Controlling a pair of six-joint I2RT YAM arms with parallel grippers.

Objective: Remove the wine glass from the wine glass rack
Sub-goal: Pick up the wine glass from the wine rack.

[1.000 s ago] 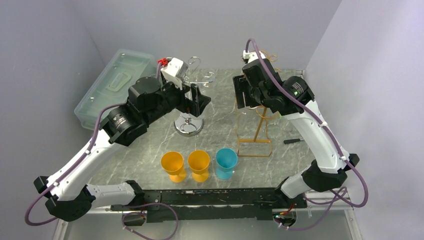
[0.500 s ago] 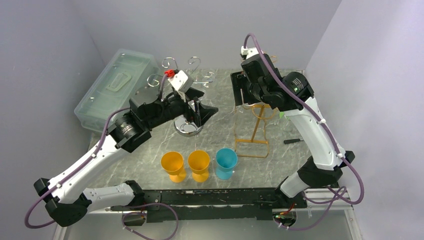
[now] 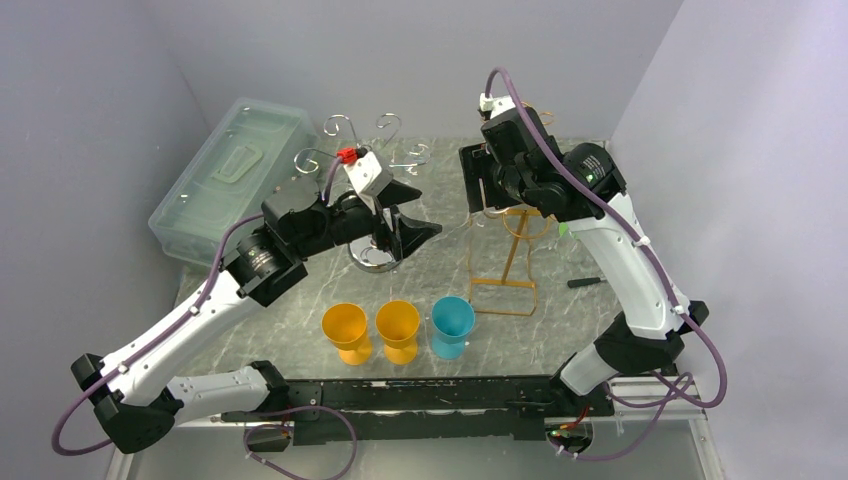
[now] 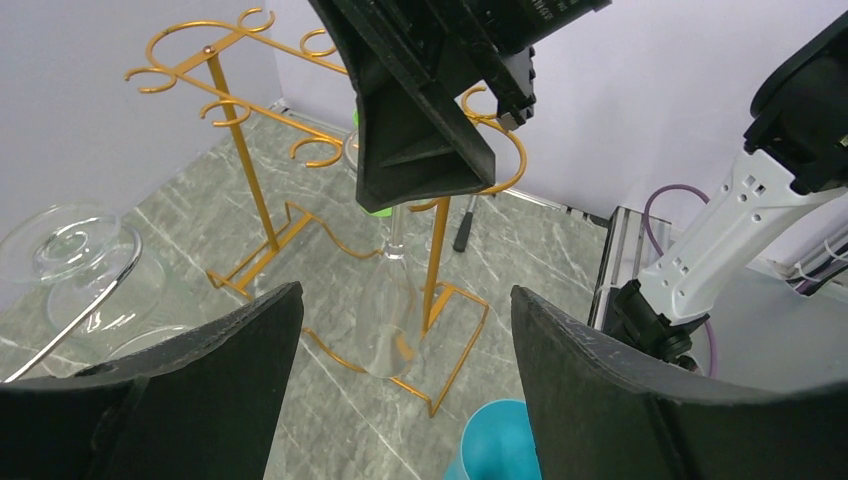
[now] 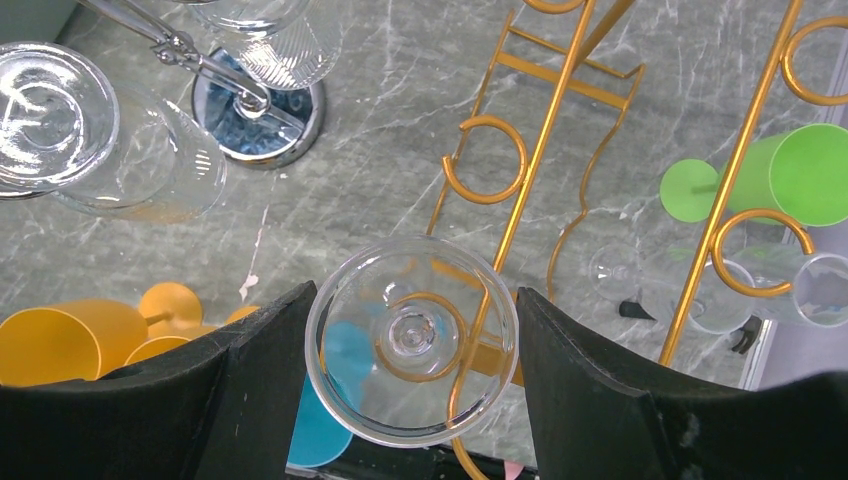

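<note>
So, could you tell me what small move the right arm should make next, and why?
Probably ease the wine glass sideways, out through the open side of its ring. The jaws of the right gripper appear pressed against both sides of the glass's foot, while the stem sits inside a ring of the gold rack, so it looks gripped but not yet free.

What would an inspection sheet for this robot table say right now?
Surface: grey marbled tabletop.
Job's things: wine glass hangs upside down in the gold rack.
Clutter: orange cups, blue cup, green cup, chrome rack, lidded plastic box.
Hands: right hand looks clamped on the glass's foot; left hand open, empty.
Cables: purple cables, none seen snagged.
Surroundings: plain pale walls.
</note>
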